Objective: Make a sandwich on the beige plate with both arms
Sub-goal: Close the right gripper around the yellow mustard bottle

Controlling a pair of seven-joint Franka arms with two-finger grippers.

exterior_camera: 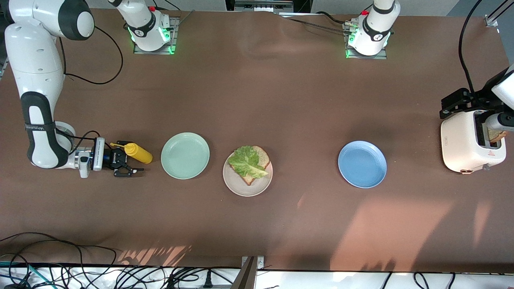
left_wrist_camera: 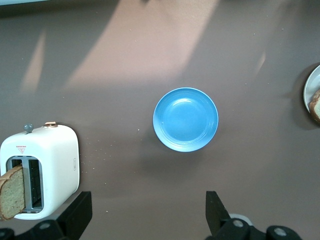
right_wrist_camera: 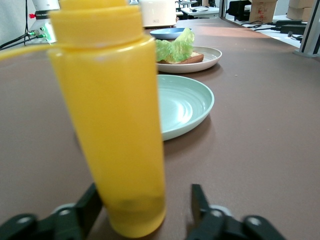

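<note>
The beige plate (exterior_camera: 241,188) holds one brown bread slice (exterior_camera: 262,155) with a ruffled green lettuce leaf (exterior_camera: 245,160) on top. A second bread slice (exterior_camera: 497,136) stands in a slot of the white toaster (exterior_camera: 461,140) and also shows in the left wrist view (left_wrist_camera: 12,192). My left gripper (exterior_camera: 496,120) is up in the air over the toaster, open and empty (left_wrist_camera: 148,215). My right gripper (exterior_camera: 130,163) is low at the right arm's end, open around the base of a yellow squeeze bottle (right_wrist_camera: 110,115), which stands close to one finger (right_wrist_camera: 92,205).
A mint green plate (exterior_camera: 185,155) lies between the yellow bottle (exterior_camera: 138,153) and the beige plate. A blue plate (exterior_camera: 362,164) lies between the beige plate and the toaster. Cables run along the table edge nearest the front camera.
</note>
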